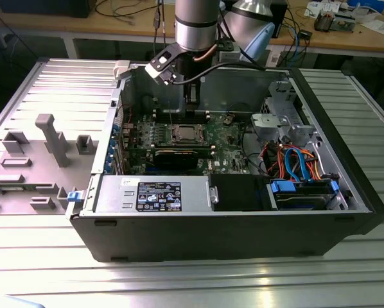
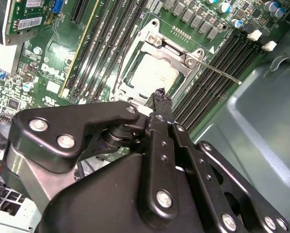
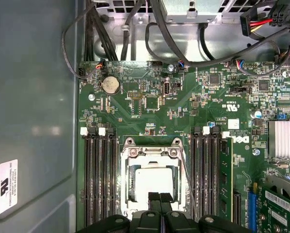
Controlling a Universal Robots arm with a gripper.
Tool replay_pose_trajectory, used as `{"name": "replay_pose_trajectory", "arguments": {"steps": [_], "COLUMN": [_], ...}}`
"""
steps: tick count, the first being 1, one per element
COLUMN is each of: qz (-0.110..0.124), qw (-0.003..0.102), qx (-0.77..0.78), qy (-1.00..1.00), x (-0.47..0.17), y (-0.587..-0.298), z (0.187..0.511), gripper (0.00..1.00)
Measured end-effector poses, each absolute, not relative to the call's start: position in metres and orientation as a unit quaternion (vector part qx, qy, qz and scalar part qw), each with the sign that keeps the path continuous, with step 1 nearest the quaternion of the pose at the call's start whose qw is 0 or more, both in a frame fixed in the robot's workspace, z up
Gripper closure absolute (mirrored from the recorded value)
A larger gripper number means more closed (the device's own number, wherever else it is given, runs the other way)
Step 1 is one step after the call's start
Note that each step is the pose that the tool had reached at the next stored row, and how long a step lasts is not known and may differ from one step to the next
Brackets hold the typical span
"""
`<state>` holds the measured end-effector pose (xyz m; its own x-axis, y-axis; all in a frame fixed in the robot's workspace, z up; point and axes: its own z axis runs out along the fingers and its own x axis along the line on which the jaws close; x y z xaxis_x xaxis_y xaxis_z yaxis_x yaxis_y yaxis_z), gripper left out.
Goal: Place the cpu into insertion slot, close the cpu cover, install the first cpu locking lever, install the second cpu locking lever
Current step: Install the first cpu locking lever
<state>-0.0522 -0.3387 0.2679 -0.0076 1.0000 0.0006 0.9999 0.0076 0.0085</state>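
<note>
Black tool, fingers pressed together and empty, hangs over one edge of the square silver-grey cpu. That chip lies flat, top upward, in the silver-rimmed insertion slot beneath the thin windowed cpu cover; long black memory slots crowd both sides.

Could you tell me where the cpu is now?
In the first wrist view the cpu lies in the insertion slot, framed by the cpu cover, between memory slots.
</note>
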Motion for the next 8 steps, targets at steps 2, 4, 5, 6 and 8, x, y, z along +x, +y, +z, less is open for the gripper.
{"name": "replay_pose_trajectory", "arguments": {"steps": [2,4,5,6,8], "qz": [0.003,0.003,0.003,0.003,0.003], "qw": [0.003,0.003,0.003,0.003,0.003], "qx": [0.704,0.704,0.704,0.704,0.704], "qy": [0.710,0.710,0.710,0.710,0.710], "x": [-0.0522,-0.0522,-0.0522,-0.0522,-0.0522], "y": [-0.3388,-0.3387,-0.3387,-0.3387,-0.3387], "z": [0.2711,0.2734,0.2743,0.2755,0.2780], "gripper": [0.89,0.89,0.89,0.89,0.89]}}
